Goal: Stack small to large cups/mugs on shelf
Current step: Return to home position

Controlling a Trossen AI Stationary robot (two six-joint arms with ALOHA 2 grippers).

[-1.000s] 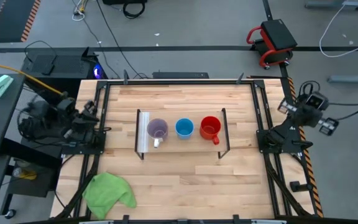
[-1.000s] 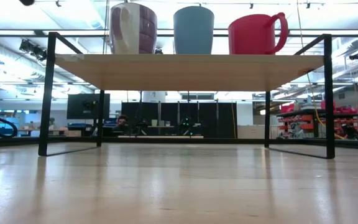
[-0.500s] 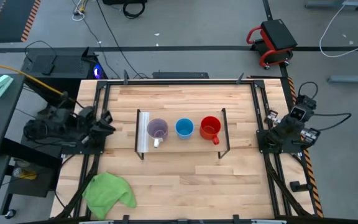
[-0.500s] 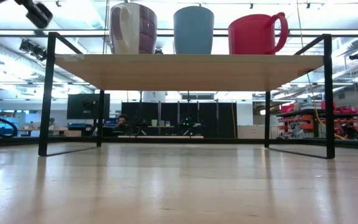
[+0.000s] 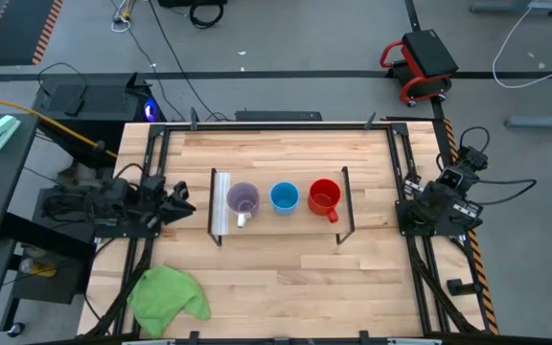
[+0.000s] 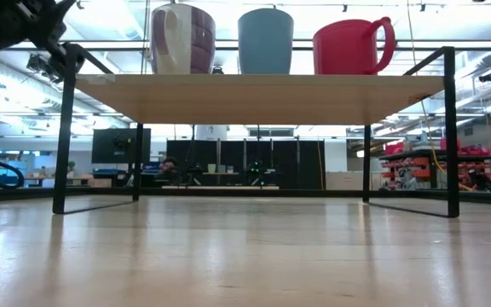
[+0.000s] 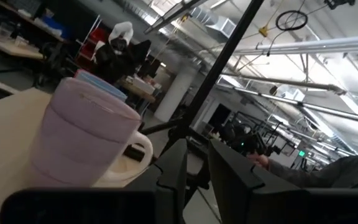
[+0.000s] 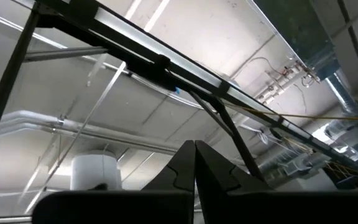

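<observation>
The shelf stands at the table's middle. On it, in a row, stand a translucent purple mug with a white handle, a light-blue cup and a red mug, each on its base; they also show in the low view as the purple mug, the blue cup and the red mug. My left gripper is just left of the shelf, level with the purple mug, with a narrow gap between its fingers and nothing in it. My right gripper is shut and empty at the table's right edge, pointing up.
A green cloth lies at the table's near left corner. Black frame rails run along the table's left and right sides. The shelf's black end frames stand on the tabletop.
My left gripper has gone toward the table's right edge, from outside the left rail up to the shelf's left end by the purple mug. My right arm has drawn in a little toward the table's left. The cups have stayed where they were.
</observation>
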